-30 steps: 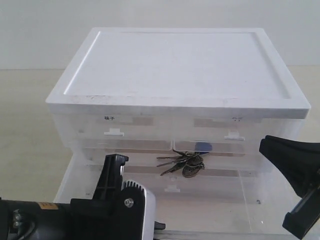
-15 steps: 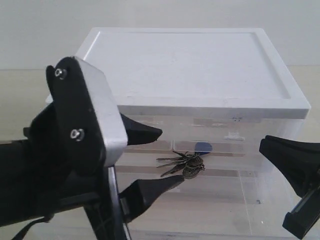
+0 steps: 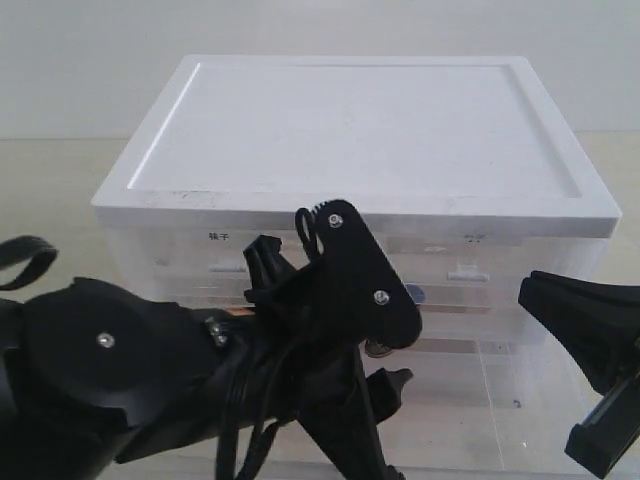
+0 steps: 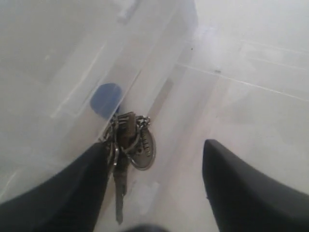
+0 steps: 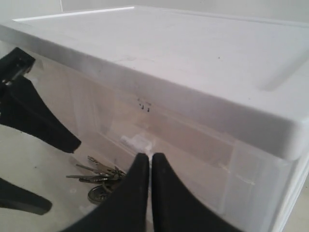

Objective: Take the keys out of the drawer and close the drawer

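The keys (image 4: 128, 142) lie on the floor of the pulled-out clear drawer (image 3: 480, 400), their blue fob (image 4: 106, 99) against the cabinet side. My left gripper (image 4: 154, 147) is open just above them. One black finger (image 4: 72, 188) covers the bunch's edge and the other (image 4: 241, 188) stands well apart. In the exterior view the left arm (image 3: 150, 370) hides nearly all of the keys; only a sliver of the fob (image 3: 416, 295) shows. My right gripper (image 5: 147, 158) is shut and empty, held at the drawer's right side, with the keys (image 5: 96, 175) beyond it.
The white-topped drawer cabinet (image 3: 360, 120) fills the middle, with two small clear drawers (image 3: 465, 268) shut above the open one. The right gripper's black body (image 3: 585, 325) sits at the right edge. The left gripper's fingers (image 5: 48, 130) reach into the open drawer.
The left arm has risen from the bottom edge, swung across the camera and reached down into the drawer over the keys, its jaws now spread. The right gripper has not moved.
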`<state>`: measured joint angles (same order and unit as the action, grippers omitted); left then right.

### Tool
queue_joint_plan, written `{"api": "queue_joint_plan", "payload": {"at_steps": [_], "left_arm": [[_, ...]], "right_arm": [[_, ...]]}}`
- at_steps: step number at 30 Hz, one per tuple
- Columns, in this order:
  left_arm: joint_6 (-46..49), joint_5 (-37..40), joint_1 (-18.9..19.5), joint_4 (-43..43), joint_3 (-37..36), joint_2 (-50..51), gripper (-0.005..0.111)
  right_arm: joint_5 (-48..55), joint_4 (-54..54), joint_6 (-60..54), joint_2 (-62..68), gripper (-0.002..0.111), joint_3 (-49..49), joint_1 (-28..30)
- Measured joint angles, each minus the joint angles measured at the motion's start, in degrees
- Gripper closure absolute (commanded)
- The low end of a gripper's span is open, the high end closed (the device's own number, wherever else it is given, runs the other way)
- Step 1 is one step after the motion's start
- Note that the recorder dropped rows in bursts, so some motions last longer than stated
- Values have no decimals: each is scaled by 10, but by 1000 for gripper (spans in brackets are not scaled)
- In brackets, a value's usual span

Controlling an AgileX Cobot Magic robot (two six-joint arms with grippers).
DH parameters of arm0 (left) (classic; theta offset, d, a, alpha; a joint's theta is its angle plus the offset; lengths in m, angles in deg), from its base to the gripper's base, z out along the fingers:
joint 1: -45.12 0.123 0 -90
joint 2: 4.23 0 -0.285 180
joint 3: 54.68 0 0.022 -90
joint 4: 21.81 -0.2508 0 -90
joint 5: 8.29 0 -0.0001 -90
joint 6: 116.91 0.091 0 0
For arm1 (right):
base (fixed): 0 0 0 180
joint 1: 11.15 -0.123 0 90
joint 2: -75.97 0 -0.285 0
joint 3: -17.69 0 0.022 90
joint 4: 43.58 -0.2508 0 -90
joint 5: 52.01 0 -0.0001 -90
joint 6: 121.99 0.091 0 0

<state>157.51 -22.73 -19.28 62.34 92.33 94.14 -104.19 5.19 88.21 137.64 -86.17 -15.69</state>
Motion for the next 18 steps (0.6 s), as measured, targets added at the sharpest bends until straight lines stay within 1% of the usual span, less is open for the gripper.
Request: {"api": "queue_joint_plan", "payload": {"at_steps": [3, 6, 9, 13, 14, 15, 18], "left_arm": [[-17, -24, -1, -7, 8, 27, 53], [-40, -25, -1, -16, 8, 46, 53], [-84, -21, -1, -50, 11, 56, 53], [-159, -41, -1, -103, 13, 65, 56], [-173, -47, -1, -113, 13, 67, 59], [-189, -53, -1, -124, 13, 68, 66], [-215, -57, 1, -143, 13, 71, 97]], "right_arm": [[0, 0, 2, 0, 108, 0, 0], [0, 0, 3, 0, 108, 0, 0], [0, 0, 3, 0, 108, 0, 0], [0, 0, 4, 0, 108, 0, 0], [0, 0, 4, 0, 108, 0, 0], [0, 0, 4, 0, 108, 0, 0], [0, 0, 4, 0, 108, 0, 0]]}}
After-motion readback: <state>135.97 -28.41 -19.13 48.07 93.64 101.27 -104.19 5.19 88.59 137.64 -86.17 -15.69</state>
